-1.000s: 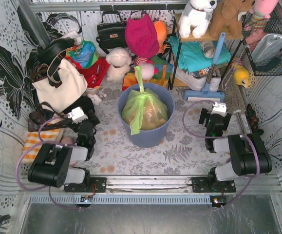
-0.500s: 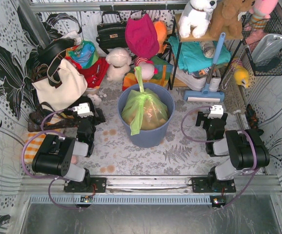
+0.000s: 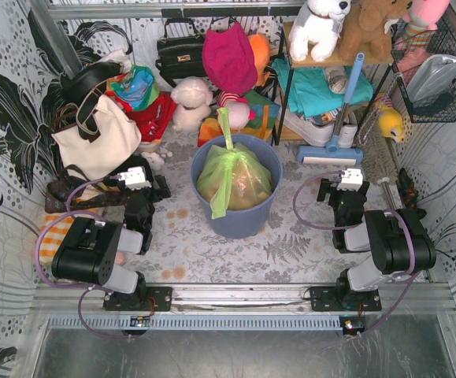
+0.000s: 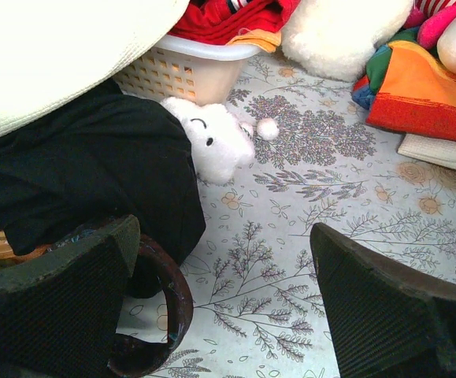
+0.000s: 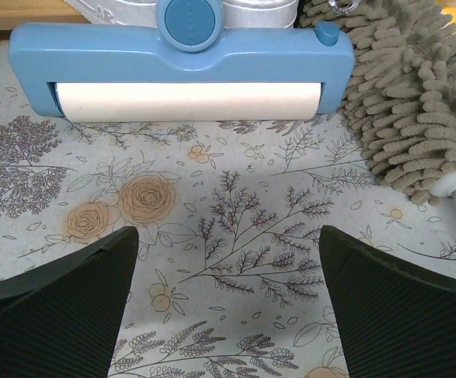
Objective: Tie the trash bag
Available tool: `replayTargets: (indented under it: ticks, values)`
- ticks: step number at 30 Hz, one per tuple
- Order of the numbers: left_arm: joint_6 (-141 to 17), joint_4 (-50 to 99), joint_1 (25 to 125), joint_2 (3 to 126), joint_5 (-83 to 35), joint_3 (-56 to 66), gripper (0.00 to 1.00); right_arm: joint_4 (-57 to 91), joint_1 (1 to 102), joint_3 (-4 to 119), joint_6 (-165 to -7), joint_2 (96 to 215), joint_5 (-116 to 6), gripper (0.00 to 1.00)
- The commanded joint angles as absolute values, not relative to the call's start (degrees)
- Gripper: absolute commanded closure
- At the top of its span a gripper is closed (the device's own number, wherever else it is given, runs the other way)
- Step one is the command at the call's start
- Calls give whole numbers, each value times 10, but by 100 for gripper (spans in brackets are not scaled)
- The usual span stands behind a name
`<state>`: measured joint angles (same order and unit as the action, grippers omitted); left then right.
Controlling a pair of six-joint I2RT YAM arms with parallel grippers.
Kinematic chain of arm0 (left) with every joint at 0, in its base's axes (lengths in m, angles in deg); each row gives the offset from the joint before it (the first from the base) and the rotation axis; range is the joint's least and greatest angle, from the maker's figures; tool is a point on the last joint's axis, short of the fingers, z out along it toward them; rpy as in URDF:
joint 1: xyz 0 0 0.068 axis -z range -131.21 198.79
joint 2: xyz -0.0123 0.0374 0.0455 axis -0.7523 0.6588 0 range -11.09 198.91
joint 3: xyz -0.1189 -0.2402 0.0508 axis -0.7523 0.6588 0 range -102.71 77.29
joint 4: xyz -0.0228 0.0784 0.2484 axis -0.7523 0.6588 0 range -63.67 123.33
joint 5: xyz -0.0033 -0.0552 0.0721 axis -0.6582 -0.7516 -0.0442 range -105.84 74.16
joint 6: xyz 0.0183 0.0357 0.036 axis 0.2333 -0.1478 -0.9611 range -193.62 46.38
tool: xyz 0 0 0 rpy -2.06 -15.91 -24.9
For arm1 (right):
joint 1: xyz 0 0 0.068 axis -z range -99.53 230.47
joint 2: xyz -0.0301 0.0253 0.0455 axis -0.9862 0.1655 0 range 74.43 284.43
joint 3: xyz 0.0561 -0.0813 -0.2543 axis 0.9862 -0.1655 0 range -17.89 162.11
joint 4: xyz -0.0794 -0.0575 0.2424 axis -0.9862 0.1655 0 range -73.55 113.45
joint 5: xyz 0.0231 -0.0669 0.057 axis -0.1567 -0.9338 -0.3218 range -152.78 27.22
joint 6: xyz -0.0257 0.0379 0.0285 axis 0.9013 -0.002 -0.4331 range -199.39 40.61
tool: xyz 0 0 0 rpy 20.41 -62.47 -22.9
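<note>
The light-green trash bag (image 3: 235,178) sits in the round blue-grey bin (image 3: 237,222) at the middle of the top view, tan paper showing through. Its neck is knotted, one tail standing up and one hanging over the bin's front. My left gripper (image 3: 139,178) is left of the bin, low over the floral cloth, open and empty (image 4: 224,303). My right gripper (image 3: 348,179) is right of the bin, open and empty (image 5: 228,303). The bag shows in neither wrist view.
A cream tote bag (image 3: 98,138) and dark bags (image 4: 86,181) lie by the left gripper, with a small white plush (image 4: 212,142) and a cream basket (image 4: 184,71). A blue lint roller (image 5: 184,67) and a grey mop head (image 5: 413,94) lie ahead of the right gripper.
Over the last second both arms edged slightly toward the bin; since half a second ago they have hardly moved. The bag has not moved.
</note>
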<state>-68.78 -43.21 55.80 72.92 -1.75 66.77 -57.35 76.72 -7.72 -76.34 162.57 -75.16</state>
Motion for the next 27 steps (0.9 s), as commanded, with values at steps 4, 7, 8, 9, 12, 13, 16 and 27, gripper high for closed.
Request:
replayTargets:
  ticks: [4,7,8,9,12,13,16,27]
  values:
    - [-696,-459,553,730,-22,665,2,-602,771,-75,-761,1628,-753,3]
    - [-697,-459,554,730,-22,666,2,-601,771,-75,-761,1628,-753,3]
    - [-697,-461,554,729,-20,667,2,-603,771,-75,-761,1628,-753,3]
    - [-698,-463,554,730,-19,668,2,-603,771,-75,-760,1628,-753,3]
    - [-698,-464,553,731,-20,668,2,-602,771,-75,-760,1628,-753,3]
    - [-698,-464,554,731,-20,668,2,-602,771,-75,-760,1628,-753,3]
    - [-698,-463,554,731,-20,668,2,-602,771,-75,-760,1628,-753,3]
    - [-692,-446,547,731,-29,659,2,-602,771,-75,-761,1628,-753,3]
